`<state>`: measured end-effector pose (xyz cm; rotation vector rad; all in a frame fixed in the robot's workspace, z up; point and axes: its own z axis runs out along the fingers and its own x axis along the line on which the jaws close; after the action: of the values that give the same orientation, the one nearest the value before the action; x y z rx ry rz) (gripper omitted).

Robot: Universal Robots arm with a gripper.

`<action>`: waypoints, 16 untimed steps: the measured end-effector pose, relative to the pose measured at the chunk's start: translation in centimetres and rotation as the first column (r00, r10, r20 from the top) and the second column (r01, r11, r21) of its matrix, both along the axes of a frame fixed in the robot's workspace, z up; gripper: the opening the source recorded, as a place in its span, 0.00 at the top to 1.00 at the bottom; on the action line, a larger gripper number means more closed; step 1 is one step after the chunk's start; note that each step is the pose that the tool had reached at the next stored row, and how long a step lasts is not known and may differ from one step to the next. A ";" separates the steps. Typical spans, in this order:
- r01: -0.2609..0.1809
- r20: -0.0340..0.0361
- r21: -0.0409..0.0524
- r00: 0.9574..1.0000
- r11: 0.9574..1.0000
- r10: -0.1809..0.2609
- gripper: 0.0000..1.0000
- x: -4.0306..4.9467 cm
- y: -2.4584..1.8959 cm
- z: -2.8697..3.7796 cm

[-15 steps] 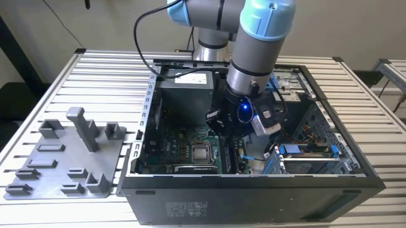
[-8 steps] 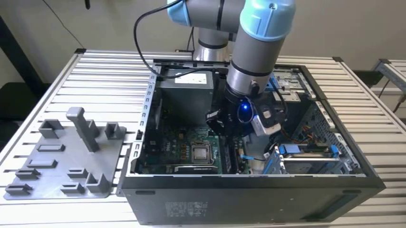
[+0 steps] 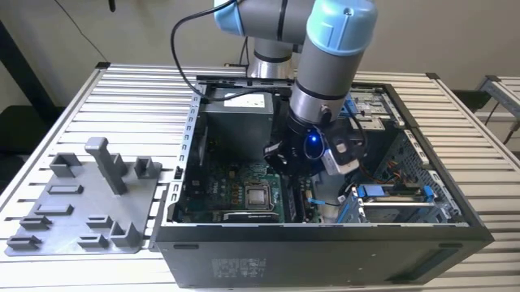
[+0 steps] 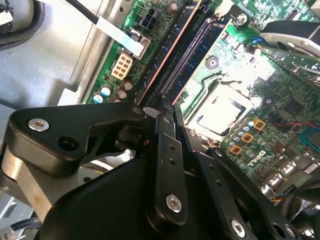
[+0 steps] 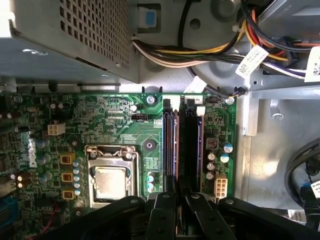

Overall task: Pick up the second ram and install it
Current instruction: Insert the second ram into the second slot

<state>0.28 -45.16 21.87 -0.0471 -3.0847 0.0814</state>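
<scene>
Hovered inside the open computer case (image 3: 325, 243): gripper (image 4: 167, 107) nearly closed, gripping the second ram (image 4: 172, 50), a long dark blue-green stick seated in its motherboard (image 5: 120, 120) slot.

You have the case (image 3: 325, 255) lying open on the table (image 3: 130, 91), with the tray (image 3: 81, 207) just beside it on the exterior view's left. Inside the case, the end effector (image 5: 176, 200) hangs over the motherboard (image 5: 115, 120), at the slots (image 5: 182, 150) beside the CPU socket (image 5: 111, 175).
</scene>
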 end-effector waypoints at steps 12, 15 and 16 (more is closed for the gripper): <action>0.000 0.000 0.007 1.000 1.000 0.000 0.86 -0.01 -0.02 -0.28; 0.000 0.000 0.012 1.000 1.000 0.000 0.86 0.00 -0.02 -0.24; 0.000 0.000 0.017 1.000 1.000 0.000 0.86 0.00 -0.04 -0.24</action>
<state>0.29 -45.19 21.63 -0.0462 -3.0850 0.0553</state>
